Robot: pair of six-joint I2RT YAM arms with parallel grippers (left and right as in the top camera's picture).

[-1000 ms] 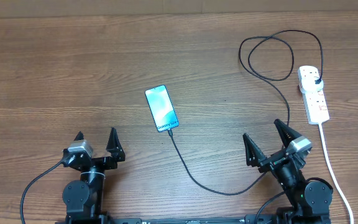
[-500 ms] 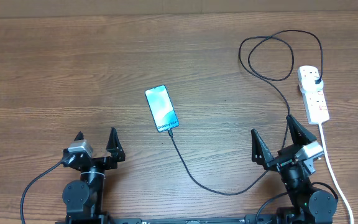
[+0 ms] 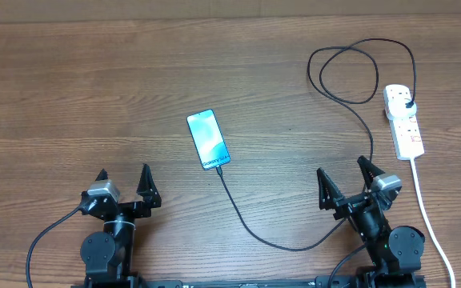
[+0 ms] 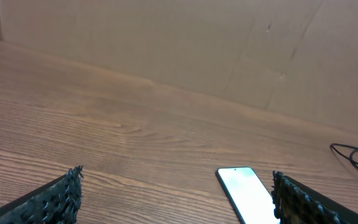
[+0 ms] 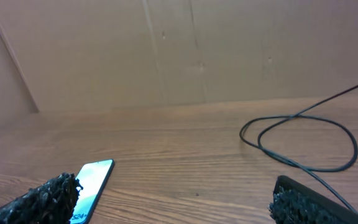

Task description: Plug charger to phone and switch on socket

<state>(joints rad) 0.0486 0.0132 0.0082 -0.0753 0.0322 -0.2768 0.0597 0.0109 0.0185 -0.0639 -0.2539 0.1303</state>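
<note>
From above, the phone point(image 3: 208, 139) is lying flat near the middle of the bench point(image 3: 94, 80) with its blue screen glowing. The charger point(image 3: 250, 228) is meeting its near end; I cannot tell whether the tip is fully seated. From there the cable is sweeping toward the near right, climbing, looping at the far right and ending in a white plug adapter sitting in the socket point(image 3: 404, 122). The socket is lying at the right, its white cord point(image 3: 430, 216) trailing toward the near edge. The left gripper point(image 3: 122, 172) is hovering at the near left, jaws spread wide and holding nothing. The right gripper point(image 3: 341, 166) is standing at the near right, likewise spread and empty, just beside the cable.

From the left wrist, both fingers point(image 4: 61, 199) are framing bare wood, and the phone point(image 4: 247, 193) is showing near the right one.

From the right wrist, the phone point(image 5: 92, 183) is lying by the left finger, and the charger point(image 5: 303, 143) loop is resting farther right.
</note>
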